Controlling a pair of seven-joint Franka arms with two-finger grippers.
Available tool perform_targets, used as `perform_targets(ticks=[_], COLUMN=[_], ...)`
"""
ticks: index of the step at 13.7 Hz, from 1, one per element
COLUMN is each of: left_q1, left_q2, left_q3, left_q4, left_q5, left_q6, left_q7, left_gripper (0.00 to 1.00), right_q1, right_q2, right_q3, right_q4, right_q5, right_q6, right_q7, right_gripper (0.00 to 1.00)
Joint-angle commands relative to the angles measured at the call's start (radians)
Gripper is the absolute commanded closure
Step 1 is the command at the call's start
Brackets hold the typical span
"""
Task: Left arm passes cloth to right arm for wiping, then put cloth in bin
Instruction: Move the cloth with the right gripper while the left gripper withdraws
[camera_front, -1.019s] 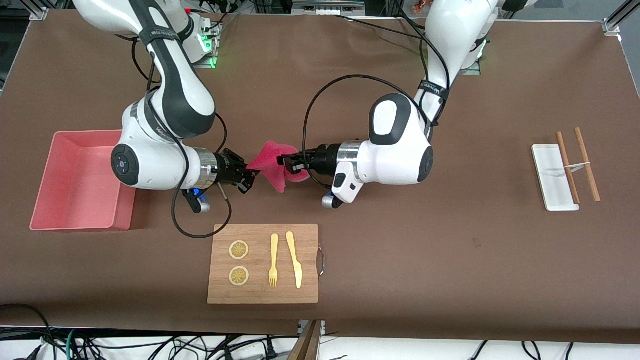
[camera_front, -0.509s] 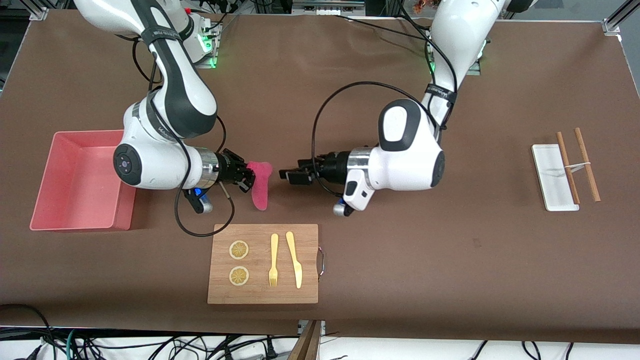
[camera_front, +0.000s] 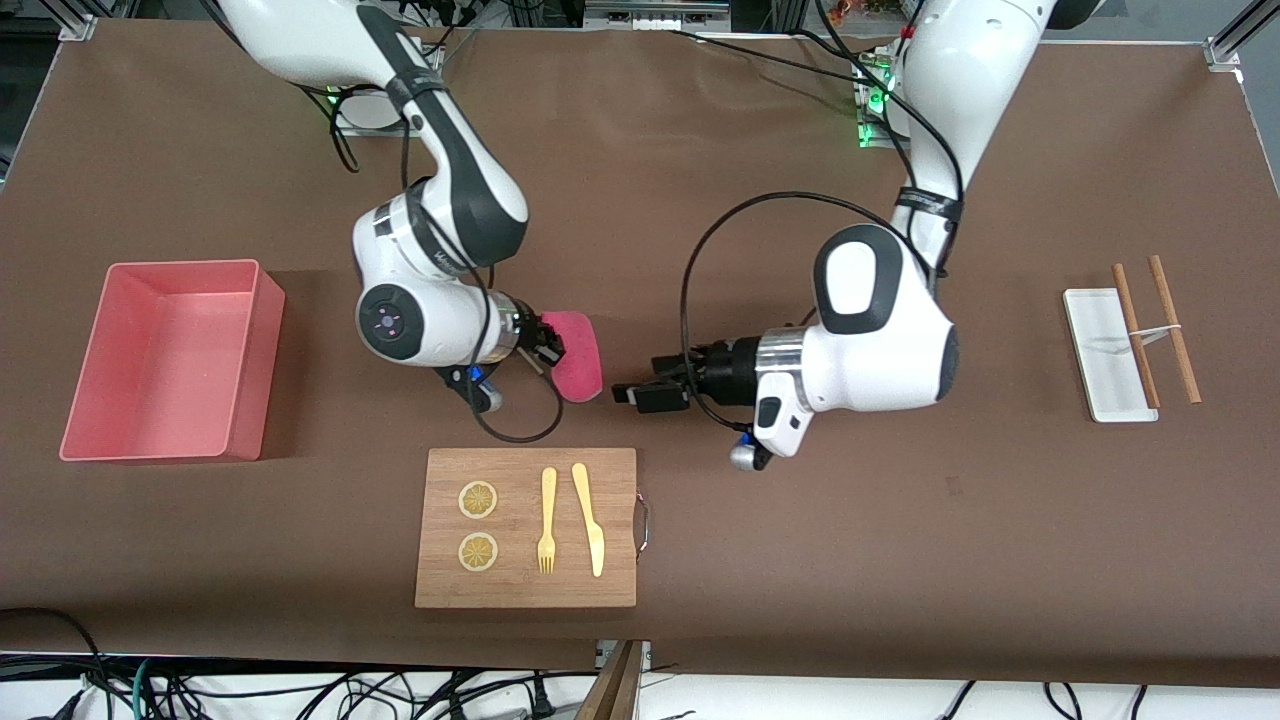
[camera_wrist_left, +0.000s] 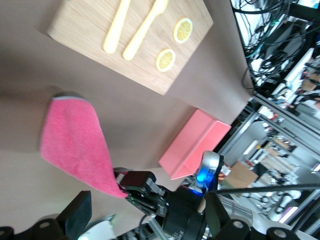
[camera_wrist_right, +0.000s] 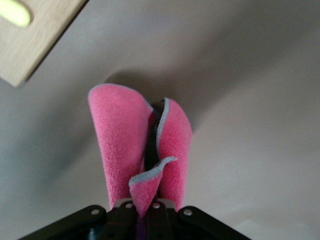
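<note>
The magenta-pink cloth (camera_front: 578, 370) hangs from my right gripper (camera_front: 552, 345), which is shut on one of its corners. It hangs over the table, just farther from the front camera than the wooden board (camera_front: 520, 585). In the right wrist view the cloth (camera_wrist_right: 120, 145) droops in folds from the shut fingers (camera_wrist_right: 125, 212). My left gripper (camera_front: 632, 393) is open and empty, level with the cloth and a short gap from it toward the left arm's end. The left wrist view shows the cloth (camera_wrist_left: 75, 145) pinched by the right gripper (camera_wrist_left: 131, 184). The salmon-pink bin (camera_front: 258, 370) stands empty at the right arm's end.
The wooden board carries two lemon slices (camera_front: 478, 499), a yellow fork (camera_front: 547, 520) and a yellow knife (camera_front: 588, 518). A small white tray (camera_front: 1098, 350) and two brown sticks (camera_front: 1172, 328) lie at the left arm's end. A black cable (camera_front: 515, 430) loops below the right wrist.
The left gripper let go of the cloth and drew back toward its own end. The right gripper kept the cloth and swung it away from the bin, toward the table's middle.
</note>
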Motion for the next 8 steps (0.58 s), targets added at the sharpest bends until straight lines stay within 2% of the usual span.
perform_targets(ticks=[1,4,6,8], left_q1=[0.074,0.147,0.21,0.272], left_q2=[-0.093,-0.177,-0.232,-0.31], left_q3=[-0.001,-0.001,-0.001,-0.004], left_q4=[-0.021,-0.022,-0.046,-0.102], left_q5=[0.17,0.411,0.494,0.564], left_q6=[-0.147,-0.332,-0.461,-0.541], left_q7=[0.019,0.028,0.029,0.043], left_gripper=[0.0,0.0,0.0,0.0], right_q1=[0.022,0.045,0.066,0.082], right_q2=[-0.006,-0.005,-0.008,-0.005], right_q3=[-0.004,-0.004,-0.005,-0.004], right_q4=[0.011,0.011,0.012,0.025], right_q5=[0.007,0.113,0.171,0.181], right_q6=[-0.003,0.006,0.024,0.02], right_q7=[-0.005,0.0,0.014,0.023], right_gripper=[1.0,1.0,1.0,1.0])
